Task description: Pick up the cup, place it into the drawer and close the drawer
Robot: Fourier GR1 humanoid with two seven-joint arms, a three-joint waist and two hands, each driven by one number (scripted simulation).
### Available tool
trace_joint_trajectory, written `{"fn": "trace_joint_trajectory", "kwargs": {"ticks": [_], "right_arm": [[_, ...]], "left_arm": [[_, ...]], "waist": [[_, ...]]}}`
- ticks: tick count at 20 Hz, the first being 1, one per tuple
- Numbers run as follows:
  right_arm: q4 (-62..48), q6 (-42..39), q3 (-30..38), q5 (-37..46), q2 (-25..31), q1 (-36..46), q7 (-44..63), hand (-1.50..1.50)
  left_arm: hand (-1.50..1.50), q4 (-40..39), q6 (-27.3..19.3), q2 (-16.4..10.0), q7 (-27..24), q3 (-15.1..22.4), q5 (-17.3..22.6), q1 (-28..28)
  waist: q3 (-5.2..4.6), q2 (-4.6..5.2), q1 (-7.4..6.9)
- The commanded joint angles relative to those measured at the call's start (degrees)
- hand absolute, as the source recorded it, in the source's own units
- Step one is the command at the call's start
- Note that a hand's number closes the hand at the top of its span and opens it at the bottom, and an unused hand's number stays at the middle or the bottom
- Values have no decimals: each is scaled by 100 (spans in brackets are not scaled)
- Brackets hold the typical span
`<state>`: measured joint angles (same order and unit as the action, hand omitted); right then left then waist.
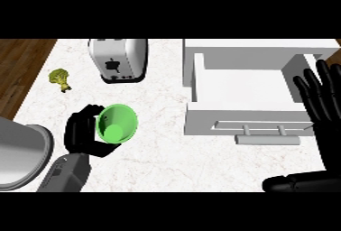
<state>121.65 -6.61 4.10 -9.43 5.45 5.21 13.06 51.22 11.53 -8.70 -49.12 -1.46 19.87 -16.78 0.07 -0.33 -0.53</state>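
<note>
Nearest, at the left edge, a grey rounded object (20, 153) is cut off by the view, so its kind cannot be made out. Beside it the left forearm is seen coming in from the lower edge, and the left hand (81, 135) is found over the near left part of the bench (173, 155). Its fingers (78, 119) are curled round the green cup (117, 122), which is tipped so that its open mouth and inside are shown. The cup's outer wall is largely hidden by the hand, and whether the cup touches the bench cannot be told.

At the right edge the right hand (325, 113) is held open, fingers straight and pointing away. It is partly cut off by the view and overlaps the right side of the drawer (243, 83). The white drawer is seen pulled open, well to the right of the cup, with its handle (268, 139) on the near front.

Farther off, a toaster (118, 58) is set at the far side of the bench. A piece of broccoli (61, 79) is laid to its left, by the bench's left edge.
</note>
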Motion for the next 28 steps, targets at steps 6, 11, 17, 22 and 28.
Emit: {"fn": "trace_joint_trajectory", "kwargs": {"ticks": [6,11,17,22,28], "right_arm": [[-355,-85,211,-153,94,247,-106,-150],[-87,-112,105,-117,26,-27,-147,-150],[-144,-287,169,-53,50,-289,-581,-150],[-110,-291,122,-143,64,-215,-338,-150],[-322,-38,247,-105,93,333,-105,-150]], "left_arm": [[150,2340,-606,280,1777,397,153,3],[150,2832,-1065,270,2800,299,219,-748],[150,2792,-1871,556,3539,372,-148,-1905],[150,2665,-2062,590,3964,434,-455,-2373],[150,2286,-2500,814,4324,583,-806,-3258]], "waist": [[-5,22,27],[-6,27,62],[-4,31,108],[-5,31,99],[-6,33,84]]}}
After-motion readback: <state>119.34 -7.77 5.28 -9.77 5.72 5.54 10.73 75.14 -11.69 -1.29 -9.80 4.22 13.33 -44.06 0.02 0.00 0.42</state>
